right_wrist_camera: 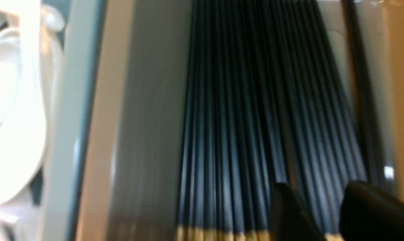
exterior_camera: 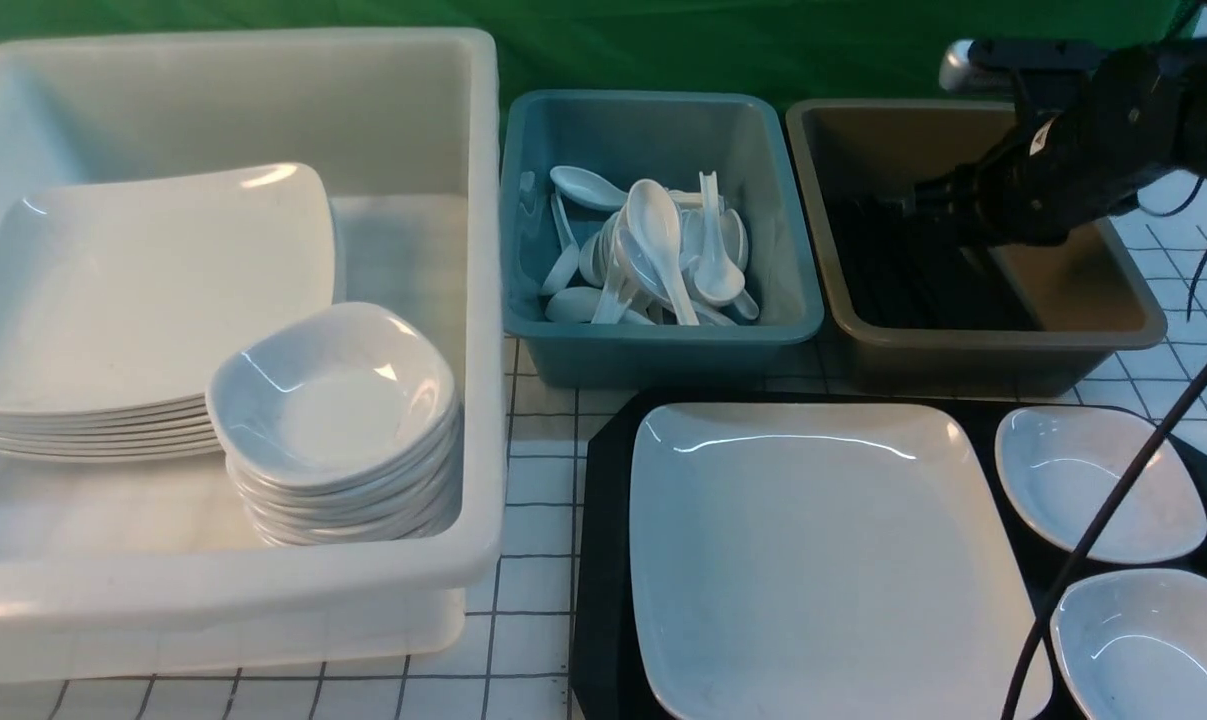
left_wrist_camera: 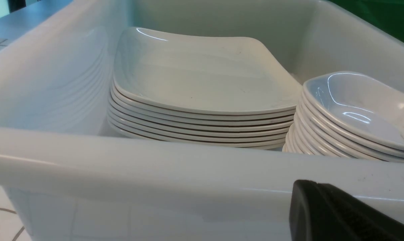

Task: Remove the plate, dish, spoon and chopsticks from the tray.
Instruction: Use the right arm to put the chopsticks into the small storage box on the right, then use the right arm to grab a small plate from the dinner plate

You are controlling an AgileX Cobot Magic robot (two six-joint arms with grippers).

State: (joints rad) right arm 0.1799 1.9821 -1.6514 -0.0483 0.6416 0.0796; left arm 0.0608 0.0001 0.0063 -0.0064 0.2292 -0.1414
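The white tub (exterior_camera: 483,300) at the left is loaded with a stack of large plates (exterior_camera: 143,290) and a stack of small dishes (exterior_camera: 333,400). On the black tray (exterior_camera: 603,560) the plate (exterior_camera: 813,560) is laid flat. No spoon or chopsticks are seen on the tray. Beyond it, the brown tub (exterior_camera: 963,365) is entered by the right arm, and the teal tub (exterior_camera: 663,355) is heaped with spoons (exterior_camera: 663,240). To the right of the plate, a farther dish (exterior_camera: 1093,480) and a nearer dish (exterior_camera: 1153,640) are set on the tray. The right gripper (right_wrist_camera: 319,192) is poised low over the chopsticks (right_wrist_camera: 238,134) lying in the brown tub, its jaws parted with nothing caught between them. The left gripper (left_wrist_camera: 322,207) is clenched on nothing, just outside the white tub's near wall. The chopstick step is judged to be at its release, with the plate and dishes yet to be cleared. Next, the right gripper is to be closed low in the brown tub, and the plate taken by an edge and carried to its stack
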